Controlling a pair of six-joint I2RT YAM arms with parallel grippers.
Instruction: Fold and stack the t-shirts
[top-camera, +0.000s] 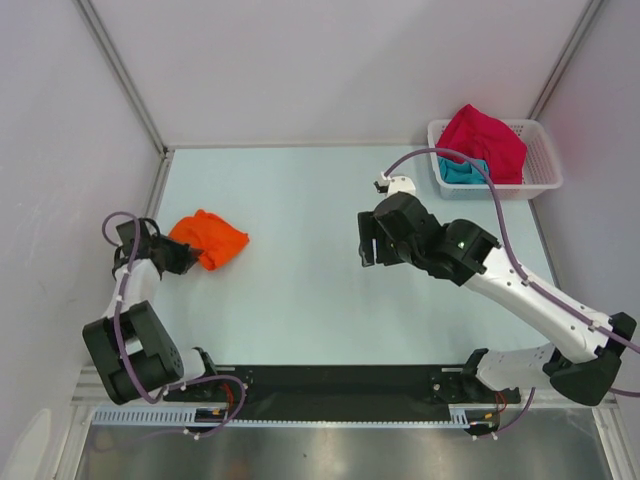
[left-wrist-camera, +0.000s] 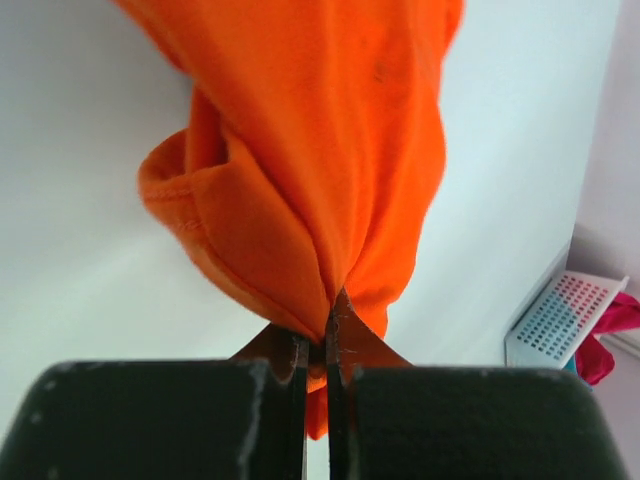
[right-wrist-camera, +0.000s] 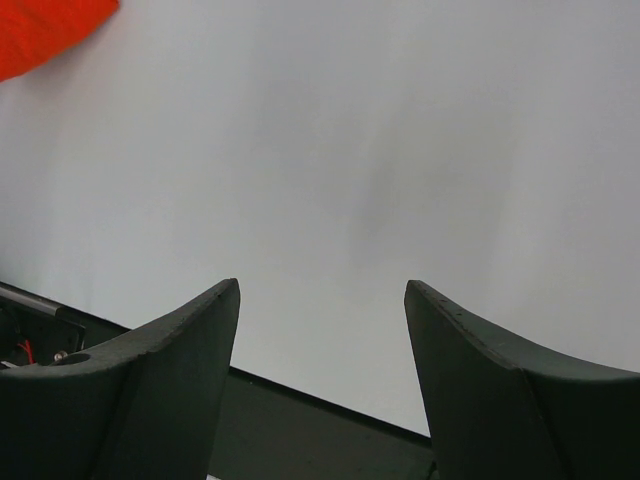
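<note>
A crumpled bright orange t-shirt (top-camera: 212, 238) lies bunched at the left of the table. My left gripper (top-camera: 180, 257) is shut on its edge; in the left wrist view the orange t-shirt (left-wrist-camera: 310, 150) is pinched between the closed fingers of the left gripper (left-wrist-camera: 318, 330). My right gripper (top-camera: 370, 252) hangs open and empty over the middle of the table, well right of the orange shirt; in the right wrist view the right gripper (right-wrist-camera: 322, 290) has its jaws wide apart, with a corner of the orange shirt (right-wrist-camera: 40, 30) far off. A crimson-pink t-shirt (top-camera: 485, 138) and a teal one (top-camera: 462, 171) lie in the basket.
A white lattice basket (top-camera: 540, 160) stands at the back right corner; it also shows in the left wrist view (left-wrist-camera: 565, 318). Grey walls enclose the table on the left, back and right. A black rail (top-camera: 330, 385) runs along the near edge.
</note>
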